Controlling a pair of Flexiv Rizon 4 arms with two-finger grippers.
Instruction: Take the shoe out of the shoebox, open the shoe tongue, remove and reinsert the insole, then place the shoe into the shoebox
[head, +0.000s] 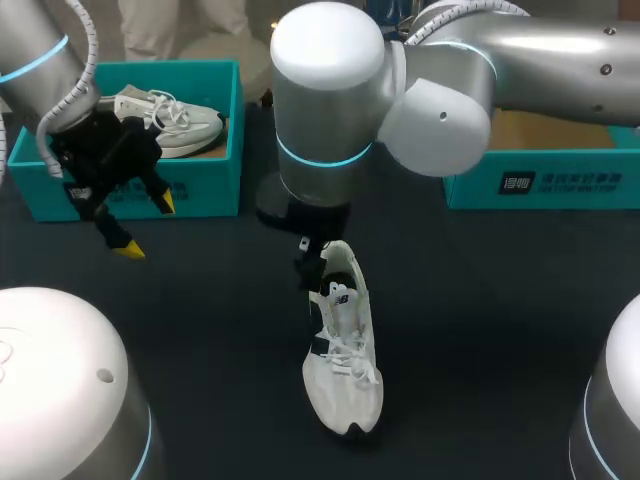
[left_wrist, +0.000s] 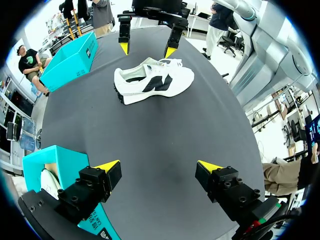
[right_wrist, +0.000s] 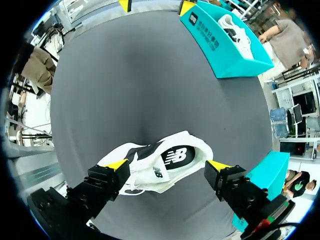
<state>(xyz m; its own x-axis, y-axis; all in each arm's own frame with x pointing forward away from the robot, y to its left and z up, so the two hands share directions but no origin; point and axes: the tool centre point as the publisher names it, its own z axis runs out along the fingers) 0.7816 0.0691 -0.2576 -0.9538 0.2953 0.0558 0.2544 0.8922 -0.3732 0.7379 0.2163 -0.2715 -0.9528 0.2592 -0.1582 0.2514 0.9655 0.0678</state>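
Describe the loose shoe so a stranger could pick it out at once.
Start at the dark table, in its middle, under the right gripper. The white shoe with black side panels stands there alone on the bare surface, toe towards the robot. The other white shoe lies inside the teal shoebox by the left gripper.

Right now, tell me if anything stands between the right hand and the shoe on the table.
Nothing visible does. The open right hand hangs directly over the heel end of the shoe, straddling it.
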